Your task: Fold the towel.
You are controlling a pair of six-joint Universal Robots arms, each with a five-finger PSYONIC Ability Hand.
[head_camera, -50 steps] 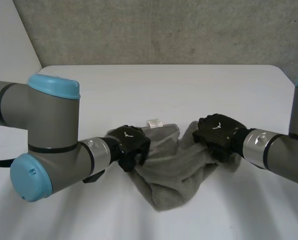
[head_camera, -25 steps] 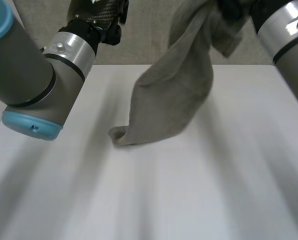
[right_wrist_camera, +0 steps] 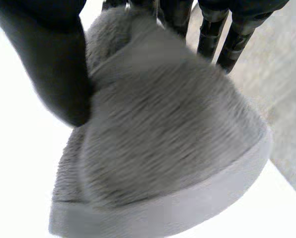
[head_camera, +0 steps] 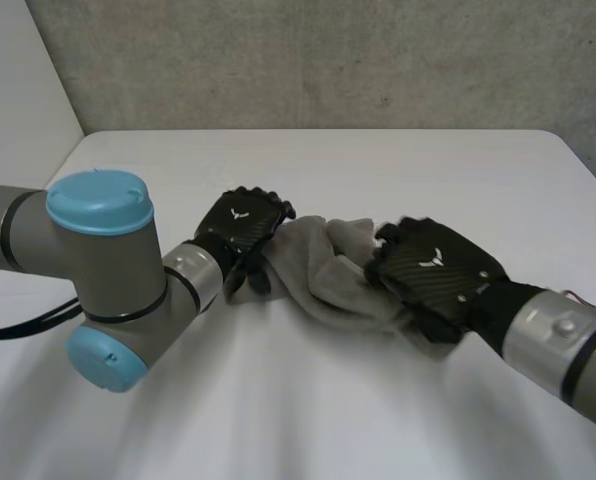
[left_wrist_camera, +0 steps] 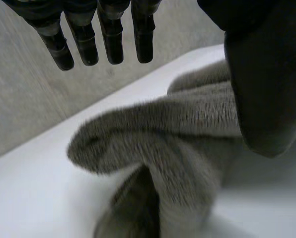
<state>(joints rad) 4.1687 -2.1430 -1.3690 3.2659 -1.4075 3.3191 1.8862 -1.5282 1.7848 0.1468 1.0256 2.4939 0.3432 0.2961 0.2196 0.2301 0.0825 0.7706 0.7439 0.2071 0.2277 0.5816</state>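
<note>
The grey towel (head_camera: 318, 262) lies bunched in a rumpled heap on the white table (head_camera: 378, 160), between my two hands. My left hand (head_camera: 240, 225) rests at the heap's left end. In the left wrist view its fingers (left_wrist_camera: 103, 34) are straight and clear of the towel (left_wrist_camera: 163, 144), while its thumb (left_wrist_camera: 264, 84) lies against the cloth. My right hand (head_camera: 433, 270) sits on the heap's right end. In the right wrist view a thick bunch of towel (right_wrist_camera: 158, 129) sits between its thumb (right_wrist_camera: 53, 59) and fingers (right_wrist_camera: 217, 29).
A grey wall (head_camera: 328, 60) runs behind the table's far edge. Bare tabletop stretches in front of the towel and beyond it. My left arm's elbow with its light-blue cap (head_camera: 98, 205) stands at the near left.
Half a second ago both arms were raised with the towel hanging from the right hand. Now both hands are down and the towel lies bunched on the table. The left hand has opened.
</note>
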